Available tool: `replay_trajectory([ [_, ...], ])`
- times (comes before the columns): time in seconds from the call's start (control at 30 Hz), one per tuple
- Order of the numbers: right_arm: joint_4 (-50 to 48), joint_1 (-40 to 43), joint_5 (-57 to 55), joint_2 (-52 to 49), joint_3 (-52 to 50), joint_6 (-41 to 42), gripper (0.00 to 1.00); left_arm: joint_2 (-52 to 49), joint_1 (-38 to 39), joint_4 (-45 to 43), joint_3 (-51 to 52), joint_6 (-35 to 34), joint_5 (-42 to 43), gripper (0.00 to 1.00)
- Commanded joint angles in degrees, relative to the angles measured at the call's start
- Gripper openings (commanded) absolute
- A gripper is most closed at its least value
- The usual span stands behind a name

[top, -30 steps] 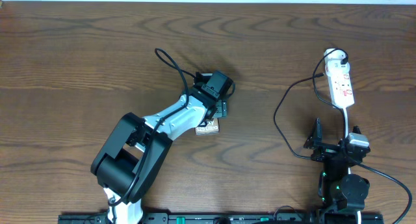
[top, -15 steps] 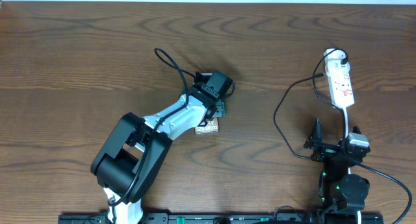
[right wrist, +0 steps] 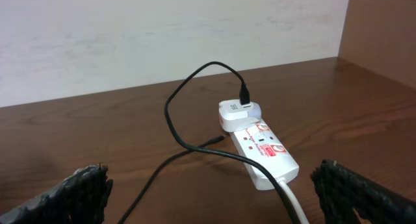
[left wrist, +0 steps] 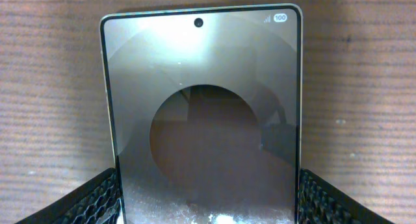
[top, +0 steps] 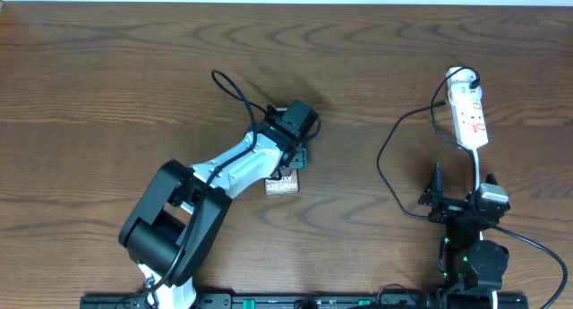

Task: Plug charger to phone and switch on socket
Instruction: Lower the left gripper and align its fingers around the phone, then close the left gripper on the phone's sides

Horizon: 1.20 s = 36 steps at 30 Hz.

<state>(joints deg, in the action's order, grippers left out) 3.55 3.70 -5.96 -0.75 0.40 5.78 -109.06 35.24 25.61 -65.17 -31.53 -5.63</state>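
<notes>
Brown wood grain covers the bench (top: 107, 67), which fills the overhead view from edge to edge. Largest on it is the left arm (top: 233, 161), black and white, reaching from the near left corner out to the middle of the bench. The right arm (top: 474, 246) is folded low at the near right edge. Beyond it lies the socket (top: 468, 112), a narrow white strip with red marks, set lengthwise at the far right, well apart from the left arm. A white plug (top: 458, 76) sits at its far end and a white cord (top: 479, 161) runs from its near end back towards the right arm. The phone (top: 283, 185) lies at the middle of the bench under the tip of the left arm, with its white-lettered end showing on the near side. In the left wrist view its grey-brown face takes up most of the frame, a dark circle at its centre. The left claw (left wrist: 208, 198) is clamped across the phone's width, one mesh pad against each long edge. The right claw (right wrist: 211, 175) stands wide apart over the white cord, holding nothing. The charger (top: 380, 161), a thin black cable, rises from the white plug and curves left of the socket and back towards the right arm; where its tip ends I cannot tell.
</notes>
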Motion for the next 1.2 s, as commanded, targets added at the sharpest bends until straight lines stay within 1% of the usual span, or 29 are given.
replay_trajectory([
  [0.0,0.1,0.4,0.2,-0.1,-0.1,-0.7,0.99,3.5,-0.3,1.3,0.5,-0.5,0.5,0.60],
  [0.57,0.1,0.4,0.2,-0.1,-0.1,-0.7,0.99,10.6,-0.3,6.0,0.5,-0.5,0.6,0.60],
  [0.77,0.1,0.4,0.2,-0.1,-0.1,-0.7,0.99,13.4,-0.3,6.8,0.5,-0.5,3.7,0.60],
  [1.17,0.1,0.4,0.2,-0.1,-0.1,-0.7,0.99,13.6,-0.3,7.1,0.5,-0.5,3.7,0.60],
])
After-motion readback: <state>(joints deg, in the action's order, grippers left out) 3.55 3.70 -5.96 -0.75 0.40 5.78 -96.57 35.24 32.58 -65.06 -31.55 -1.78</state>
